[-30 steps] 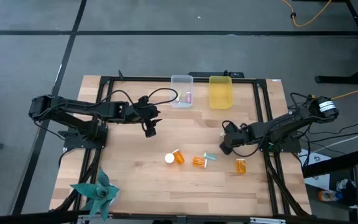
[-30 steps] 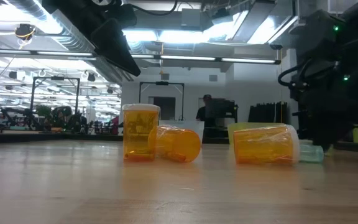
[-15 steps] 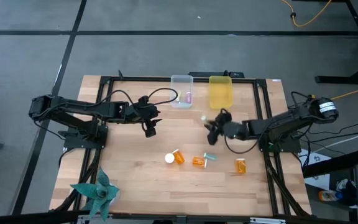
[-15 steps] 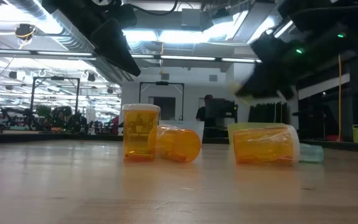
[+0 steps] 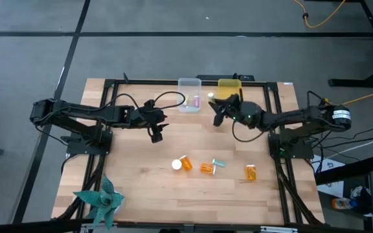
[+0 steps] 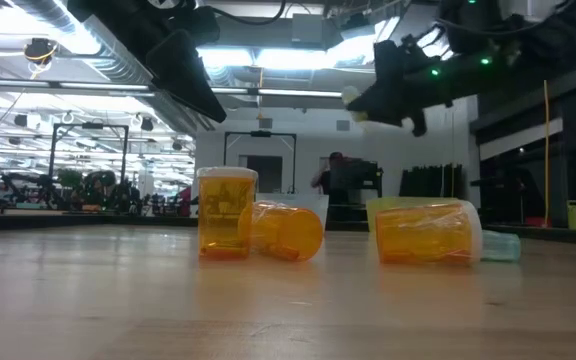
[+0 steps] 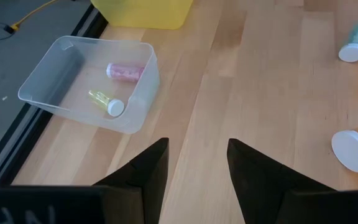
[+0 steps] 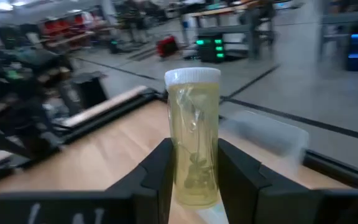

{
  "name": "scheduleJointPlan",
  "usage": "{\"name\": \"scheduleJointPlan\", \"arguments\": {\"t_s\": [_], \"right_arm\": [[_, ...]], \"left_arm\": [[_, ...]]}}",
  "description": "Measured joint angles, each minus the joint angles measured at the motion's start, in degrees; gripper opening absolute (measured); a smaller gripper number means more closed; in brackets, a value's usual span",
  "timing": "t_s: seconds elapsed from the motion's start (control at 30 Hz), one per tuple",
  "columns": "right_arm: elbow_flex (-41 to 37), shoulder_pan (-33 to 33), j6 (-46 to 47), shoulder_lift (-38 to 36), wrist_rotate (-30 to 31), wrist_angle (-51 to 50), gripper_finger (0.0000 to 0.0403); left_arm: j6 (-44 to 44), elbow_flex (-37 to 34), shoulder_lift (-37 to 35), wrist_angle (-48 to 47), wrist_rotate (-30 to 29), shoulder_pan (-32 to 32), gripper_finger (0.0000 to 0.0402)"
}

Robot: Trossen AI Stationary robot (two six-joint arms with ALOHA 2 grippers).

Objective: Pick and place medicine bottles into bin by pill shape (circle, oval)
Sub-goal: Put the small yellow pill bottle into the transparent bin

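My right gripper point(image 5: 217, 107) is shut on a pale yellow-green vial with a white cap point(image 8: 193, 137). It is raised above the table, just in front of the gap between the clear bin point(image 5: 190, 96) and the yellow bin point(image 5: 230, 97). It also shows high up in the low view point(image 6: 368, 95). My left gripper point(image 5: 155, 134) is open and empty, left of the bins; its fingers show in the left wrist view point(image 7: 197, 165). Three amber bottles point(image 5: 181, 163) point(image 5: 207, 168) point(image 5: 250, 172) and a teal vial point(image 5: 219, 163) rest on the table; the leftmost stands upright on its base point(image 6: 226, 215). My right gripper pinches the vial's lower body point(image 8: 194, 177) between its two fingers point(image 8: 161, 171), one on each side. The vial lies along the fingers and sticks out past their tips, its white cap end point(image 8: 192, 76) pointing away from the gripper. It is lifted clear of the table.
The clear bin holds a pink vial point(image 7: 124, 72) and a yellow-green vial point(image 7: 106, 102). A teal paper pinwheel point(image 5: 101, 199) lies at the near left corner. Bare wood lies between the bins and the bottles.
My right gripper has gone up from the table's right side and toward the far edge and left, to the bins, carrying the pale vial, which is lifted clear. The bottles on the table have stayed put.
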Motion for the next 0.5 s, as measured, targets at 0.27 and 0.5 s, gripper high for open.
{"name": "scheduleJointPlan", "arguments": {"t_s": [0.27, 0.5], "right_arm": [[16.9, -3.4, -8.8, 12.7, -5.9, -9.9, 0.0104], [30.8, -6.7, -8.8, 21.4, -4.6, -25.9, 0.0121]], "left_arm": [[0.0, 0.0, 0.0, 0.0, 0.0, 0.0, 0.0157], [0.0, 0.0, 0.0, 0.0, 0.0, 0.0, 0.0157]]}}
